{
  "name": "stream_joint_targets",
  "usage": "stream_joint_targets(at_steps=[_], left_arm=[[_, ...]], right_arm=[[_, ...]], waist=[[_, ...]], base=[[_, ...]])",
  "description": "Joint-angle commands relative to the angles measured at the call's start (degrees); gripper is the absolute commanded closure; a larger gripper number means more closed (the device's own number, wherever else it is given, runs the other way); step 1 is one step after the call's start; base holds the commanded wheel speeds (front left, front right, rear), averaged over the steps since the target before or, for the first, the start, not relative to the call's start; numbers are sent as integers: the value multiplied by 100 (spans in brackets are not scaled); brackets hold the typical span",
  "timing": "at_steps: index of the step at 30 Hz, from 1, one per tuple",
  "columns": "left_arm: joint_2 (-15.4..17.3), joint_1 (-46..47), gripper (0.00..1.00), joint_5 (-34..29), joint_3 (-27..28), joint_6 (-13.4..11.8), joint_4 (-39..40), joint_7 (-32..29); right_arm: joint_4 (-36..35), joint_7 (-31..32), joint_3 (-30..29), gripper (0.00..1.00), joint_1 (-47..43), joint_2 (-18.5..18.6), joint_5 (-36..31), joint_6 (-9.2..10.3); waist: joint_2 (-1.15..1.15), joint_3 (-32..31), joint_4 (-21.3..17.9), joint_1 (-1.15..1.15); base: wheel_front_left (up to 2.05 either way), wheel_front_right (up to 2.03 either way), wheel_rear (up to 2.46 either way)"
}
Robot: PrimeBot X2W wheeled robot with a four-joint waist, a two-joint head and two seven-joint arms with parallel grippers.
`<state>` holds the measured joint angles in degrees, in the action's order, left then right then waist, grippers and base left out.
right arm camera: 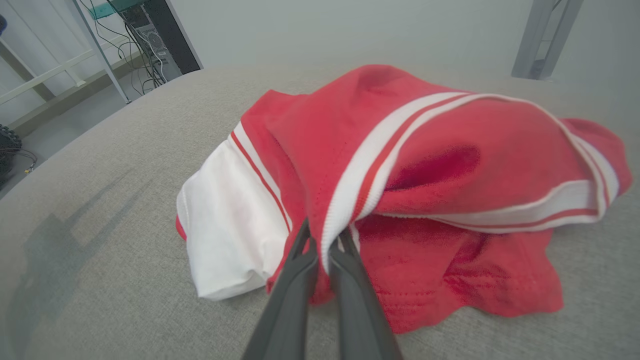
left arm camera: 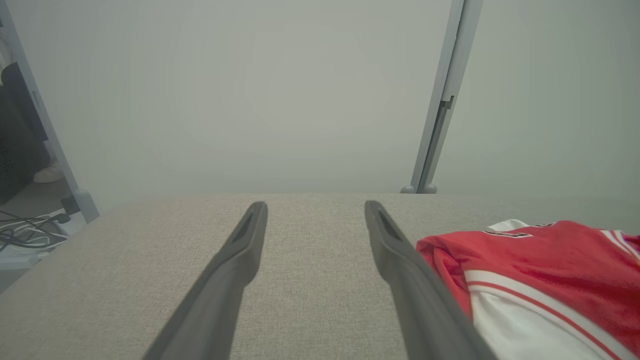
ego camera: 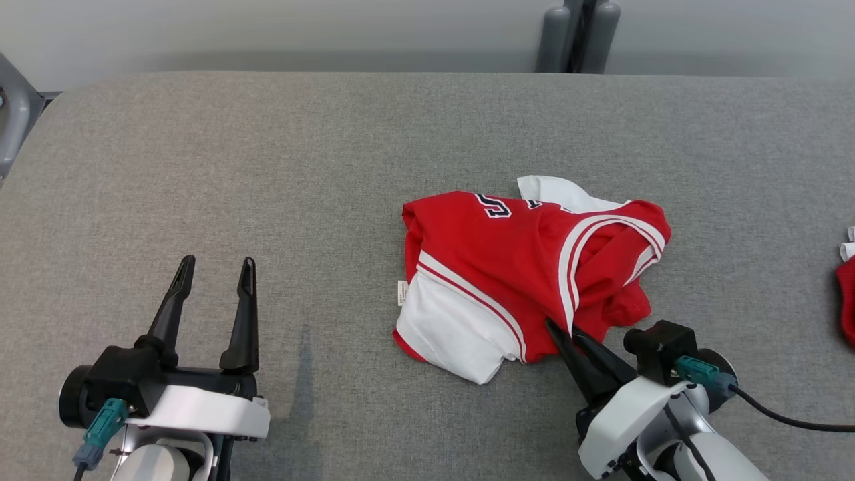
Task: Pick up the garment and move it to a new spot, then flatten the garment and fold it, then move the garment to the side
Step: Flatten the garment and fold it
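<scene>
While the left claw [ego camera: 219,259] hangs at the lower left of the head view with its two fingers well apart and nothing between them, the right claw [ego camera: 562,326] at the lower right is clamped on the shirt [ego camera: 494,267]. Its fingers pinch the white-and-red striped band at the shirt's lower edge, seen close up at the bottom centre of the right wrist view. Crumpled, red with a white panel and dark lettering, the shirt lies on the grey surface [ego camera: 267,167], right of centre in the head view. Another red-and-white cloth [ego camera: 847,294] shows at the right edge, well apart from the shirt.
</scene>
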<state>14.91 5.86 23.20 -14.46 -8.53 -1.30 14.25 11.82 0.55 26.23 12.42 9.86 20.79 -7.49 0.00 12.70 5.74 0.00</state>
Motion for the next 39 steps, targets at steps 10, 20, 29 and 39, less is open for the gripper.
stream_joint_targets(at_steps=[10,20,29,39], left_arm=[[29,22,0,-44,158,27,-72,72],[32,103,0,-86,171,56,-53,87],[5,310,0,-124,144,101,-108,88],[-19,423,0,-155,110,171,-230,91]], right_arm=[[-1378,-72,-168,100,336,371,-270,-1],[-1454,508,-1556,100,489,858,-123,0],[384,227,-1890,100,714,955,437,-1],[1948,-908,-1279,0,1360,965,946,-1]], waist=[[0,-142,-332,0],[0,-65,-615,0],[0,164,-633,0],[0,225,-574,0]], base=[[0,0,0],[0,0,0],[0,0,0],[0,0,0]])
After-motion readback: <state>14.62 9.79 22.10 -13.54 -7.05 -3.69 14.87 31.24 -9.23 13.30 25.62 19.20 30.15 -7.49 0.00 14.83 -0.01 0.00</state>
